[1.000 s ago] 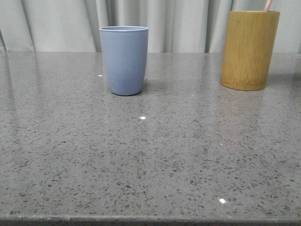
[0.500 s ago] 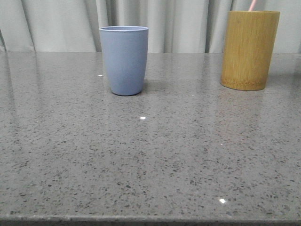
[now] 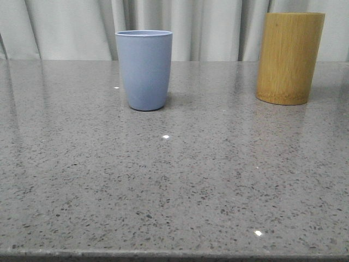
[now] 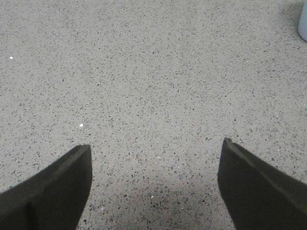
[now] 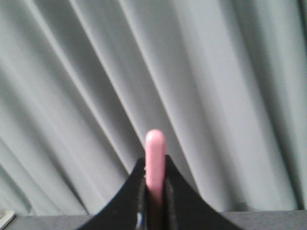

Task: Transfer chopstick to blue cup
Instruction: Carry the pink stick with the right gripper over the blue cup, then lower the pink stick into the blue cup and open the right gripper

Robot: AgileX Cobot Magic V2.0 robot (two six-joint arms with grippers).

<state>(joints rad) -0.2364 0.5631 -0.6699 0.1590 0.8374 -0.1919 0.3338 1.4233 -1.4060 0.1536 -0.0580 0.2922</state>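
Grey speckled stone made up the tabletop, glossy enough to carry small glints of light, and pale pleated curtains hung behind it. Just a little left of centre stood the blue cup, upright, matte and smooth, narrowing a little toward its rounded base, with a soft shadow at its right foot. Well apart from it, on the far right, stood the tan bamboo cylinder, upright too and taller than the cup. Over on the right wrist camera, the right gripper was clamped on the chopstick: its two dark fingers pressed tight against either side of the pale pink stick, whose rounded end poked up just past the fingertips, with the curtain folds blurred behind it and a strip of grey table edge low in that picture. How much of the stick ran down below the fingers could not be told. On the left wrist camera, the left gripper hung over bare stone with its dark fingers spread wide and nothing between them, and a sliver of the blue cup sat at the edge of that picture.
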